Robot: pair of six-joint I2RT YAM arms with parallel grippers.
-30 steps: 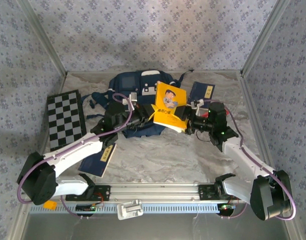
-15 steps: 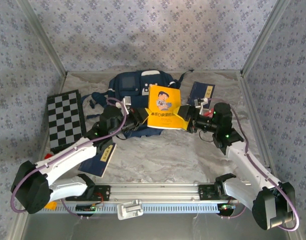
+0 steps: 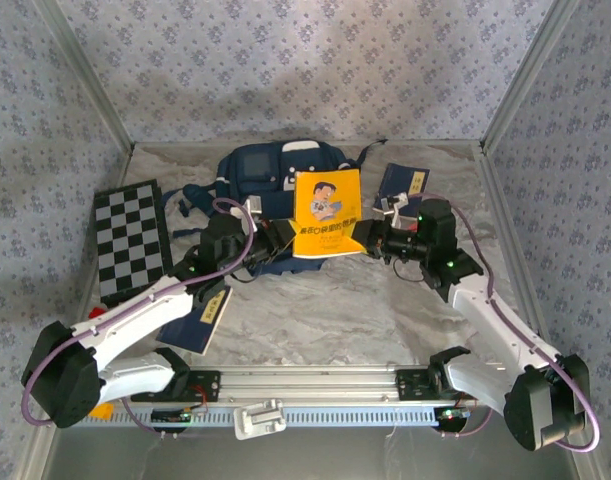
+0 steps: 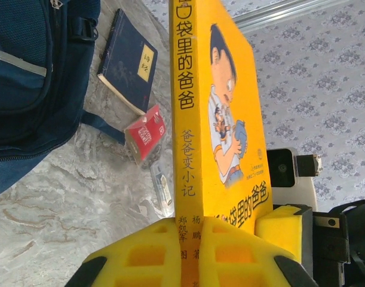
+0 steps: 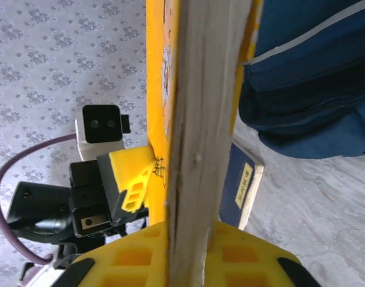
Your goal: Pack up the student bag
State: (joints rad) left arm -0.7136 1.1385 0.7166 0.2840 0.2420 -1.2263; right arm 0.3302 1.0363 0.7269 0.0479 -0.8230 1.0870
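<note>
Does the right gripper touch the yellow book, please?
Touching. In the right wrist view, the jaws of the right gripper press on both sides of the yellow book at its page edge, with no gap visible.

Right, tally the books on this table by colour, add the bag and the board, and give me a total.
yellow book: 1
navy booklets, one right of the bag and one by the left arm: 2
navy student bag: 1
checkerboard: 1
Total: 5
</note>
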